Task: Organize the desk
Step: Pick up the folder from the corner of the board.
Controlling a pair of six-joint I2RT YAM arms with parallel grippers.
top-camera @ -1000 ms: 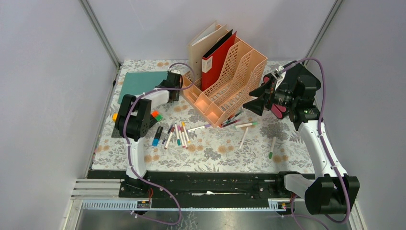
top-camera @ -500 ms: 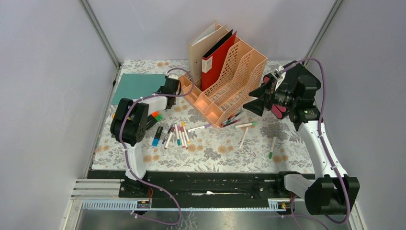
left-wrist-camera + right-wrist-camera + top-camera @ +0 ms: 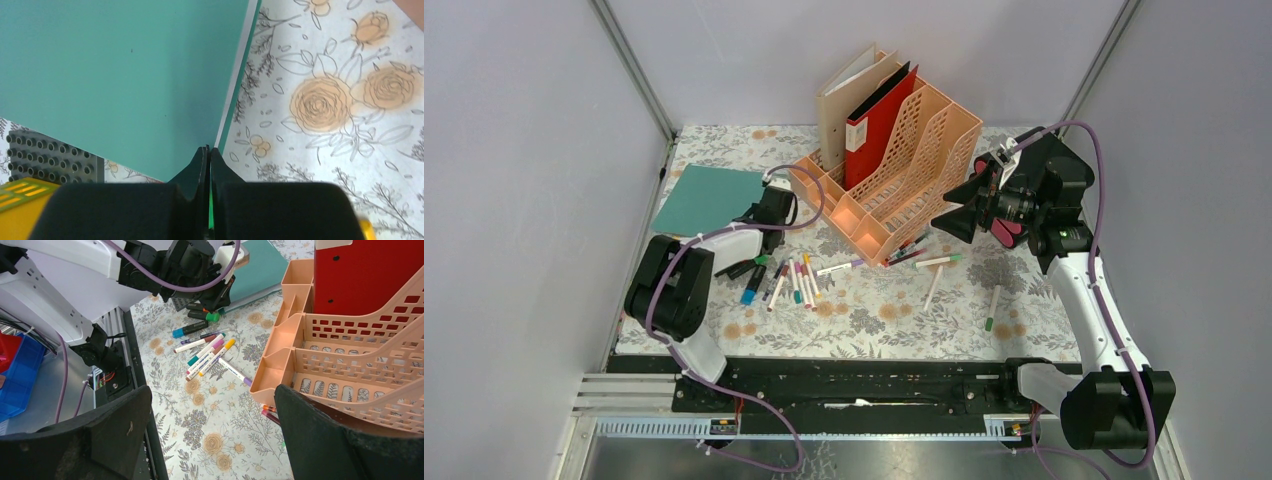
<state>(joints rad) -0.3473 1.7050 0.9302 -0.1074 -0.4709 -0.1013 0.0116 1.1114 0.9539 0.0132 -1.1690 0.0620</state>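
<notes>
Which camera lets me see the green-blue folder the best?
The top external view: nearly the whole teal folder shows there, on the desk's left side. The left wrist view sees only part of it, close up, with the fingers shut on its edge. The right wrist view catches just a piece behind the left arm.

The top camera sits high off the near edge of the desk (image 3: 894, 320), looking down and forward over all of it. The left wrist camera hangs very near the desk, facing the folder (image 3: 115, 75) edge. The right wrist camera, higher, faces leftward past the rack (image 3: 350, 355) to pens (image 3: 207, 352) and the left arm (image 3: 65, 260); all three views share the folder
</notes>
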